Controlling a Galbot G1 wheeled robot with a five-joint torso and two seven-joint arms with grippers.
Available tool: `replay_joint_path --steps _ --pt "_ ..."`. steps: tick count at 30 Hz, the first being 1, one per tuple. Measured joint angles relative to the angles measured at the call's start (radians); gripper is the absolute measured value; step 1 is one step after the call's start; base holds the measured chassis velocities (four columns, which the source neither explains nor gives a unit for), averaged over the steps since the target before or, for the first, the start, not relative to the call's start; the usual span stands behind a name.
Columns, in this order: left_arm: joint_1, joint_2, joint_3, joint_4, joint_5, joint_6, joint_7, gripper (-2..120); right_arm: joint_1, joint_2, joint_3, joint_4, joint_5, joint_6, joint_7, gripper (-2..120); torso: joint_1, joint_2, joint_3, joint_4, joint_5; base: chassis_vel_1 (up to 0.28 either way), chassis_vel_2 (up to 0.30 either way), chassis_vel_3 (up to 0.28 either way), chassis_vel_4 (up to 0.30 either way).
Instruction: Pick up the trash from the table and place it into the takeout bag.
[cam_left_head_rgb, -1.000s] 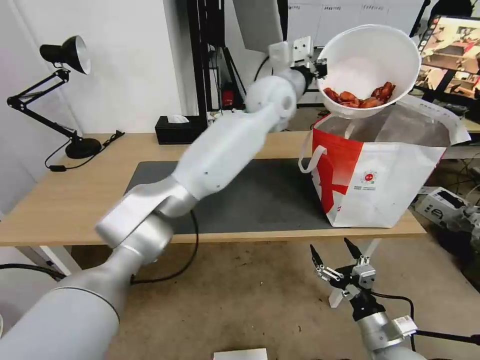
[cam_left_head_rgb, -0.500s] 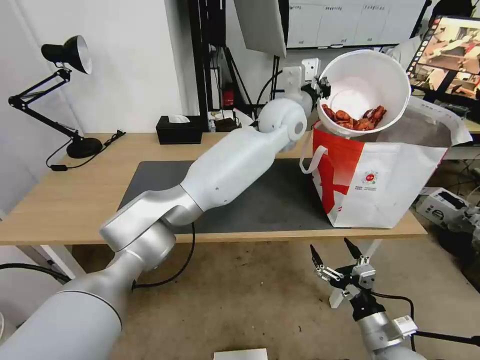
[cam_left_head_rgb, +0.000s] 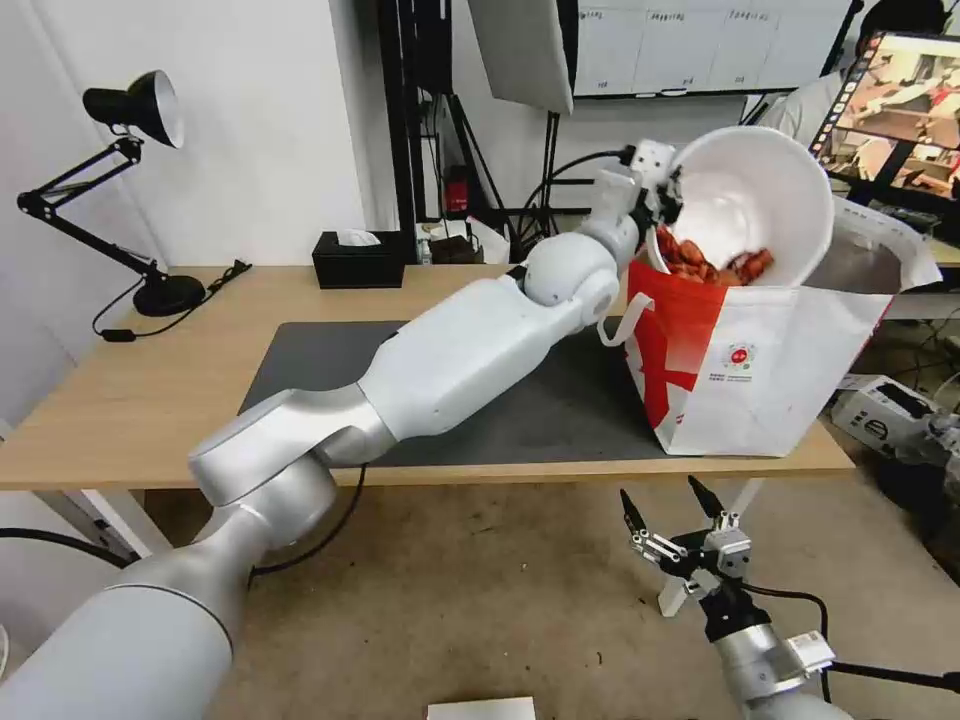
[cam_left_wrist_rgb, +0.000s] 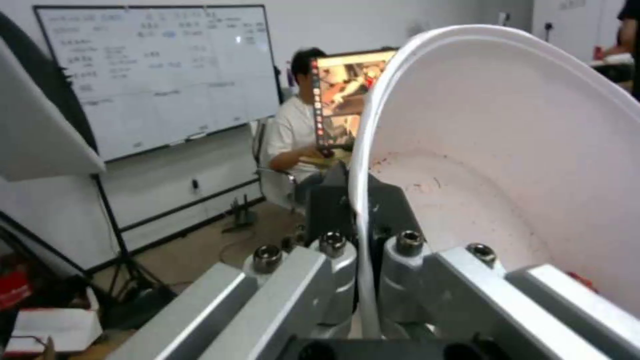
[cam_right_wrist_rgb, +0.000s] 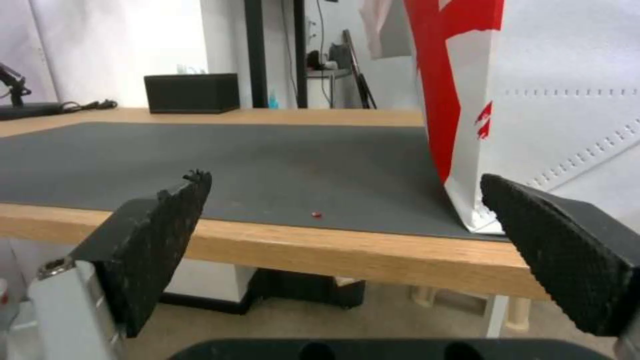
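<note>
My left gripper (cam_left_head_rgb: 668, 205) is shut on the rim of the white round bowl (cam_left_head_rgb: 755, 200), which is tilted steeply and sunk partly into the mouth of the white-and-red takeout bag (cam_left_head_rgb: 760, 350). Red crayfish shells (cam_left_head_rgb: 715, 265) lie at the bowl's low side, just above the bag's front edge. In the left wrist view the bowl's rim (cam_left_wrist_rgb: 360, 190) runs between the closed jaws. The bag stands at the right end of the light-wood table (cam_left_head_rgb: 120, 400). My right gripper (cam_left_head_rgb: 672, 508) hangs open below the table's front edge, and its wrist view shows the bag (cam_right_wrist_rgb: 567, 100).
A dark grey mat (cam_left_head_rgb: 520, 400) covers the table's middle. A black tissue box (cam_left_head_rgb: 358, 258) and a black desk lamp (cam_left_head_rgb: 130, 105) stand along the back left. A tiny red scrap (cam_right_wrist_rgb: 316, 214) lies on the mat near the bag. A monitor (cam_left_head_rgb: 900, 90) sits behind the bag.
My left arm has lowered the bowl from above the bag into its mouth and tipped it more steeply. The right arm has not moved.
</note>
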Motion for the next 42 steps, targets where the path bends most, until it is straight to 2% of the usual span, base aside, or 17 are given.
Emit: replay_joint_path --steps 4,7,8,11,20,36,42 --pt "-0.011 -0.001 0.009 0.02 -0.023 0.033 0.025 0 0.0 0.0 0.0 0.0 0.0 0.0 0.0 100 0.0 0.0 0.0 0.0001 0.0 0.0 0.0 0.0 0.0" --pt "-0.021 0.001 0.019 0.038 -0.034 0.056 0.069 0 0.0 0.0 0.0 0.0 0.0 0.0 0.0 100 0.0 0.0 0.0 -0.0001 0.0 0.0 0.0 0.0 0.0" --pt "-0.021 0.001 0.019 0.038 -0.034 0.056 0.069 0 0.0 0.0 0.0 0.0 0.0 0.0 0.0 100 0.0 0.0 0.0 -0.0001 0.0 0.0 0.0 0.0 0.0" --pt "-0.029 0.012 0.041 0.066 -0.031 0.064 0.128 0 0.0 0.0 0.0 0.0 0.0 0.0 0.0 100 0.0 0.0 0.0 0.0002 0.0 0.0 0.0 0.0 0.0" --pt "-0.035 0.017 0.066 0.101 -0.023 0.072 0.202 0 0.0 0.0 0.0 0.0 0.0 0.0 0.0 100 0.0 0.0 0.0 0.0 0.0 0.0 0.0 0.0 0.0" --pt "-0.034 0.011 0.077 0.125 -0.011 0.06 0.223 0 0.0 0.0 0.0 0.0 0.0 0.0 0.0 100 0.0 0.0 0.0 0.0 0.0 0.0 0.0 0.0 0.0" --pt "-0.034 0.012 0.085 0.123 0.002 0.053 0.223 22 0.0 0.0 0.0 0.0 0.0 0.0 0.0 100 0.0 0.0 0.0 0.0 0.0 0.0 0.0 0.0 0.0"
